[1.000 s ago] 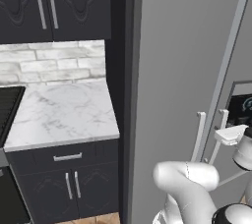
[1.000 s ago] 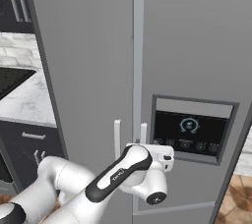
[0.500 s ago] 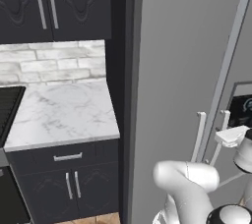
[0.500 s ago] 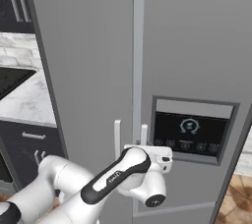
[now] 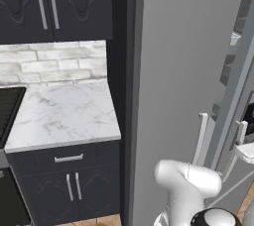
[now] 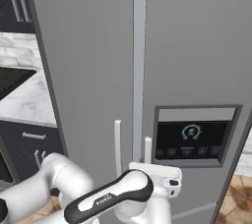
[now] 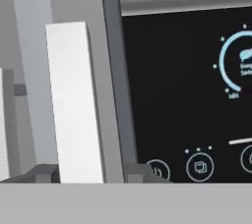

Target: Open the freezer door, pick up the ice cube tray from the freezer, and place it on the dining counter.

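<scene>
Grey freezer (image 6: 88,70) fills the kitchen wall; my claw (image 6: 170,181), opening unreadable, hovers beside the slightly open freezer door's (image 6: 93,95) pale handle (image 7: 74,100).

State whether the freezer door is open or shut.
Slightly open: shelf bins on the freezer door show through a gap in the left base view.

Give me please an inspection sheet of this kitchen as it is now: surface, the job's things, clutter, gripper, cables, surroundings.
Surface: marble worktop beside the freezer; nothing seen on it.
Job's things: freezer tall and grey; freezer door is slightly open; its pale handle is vertical. Ice cube tray and dining counter: nothing seen.
Clutter: nothing seen.
Gripper: gripper close in front of the door handles; jaw state cannot be told.
Cables: nothing seen.
Surroundings: dark cabinets, brick backsplash, dark display panel on the freezer door.
</scene>
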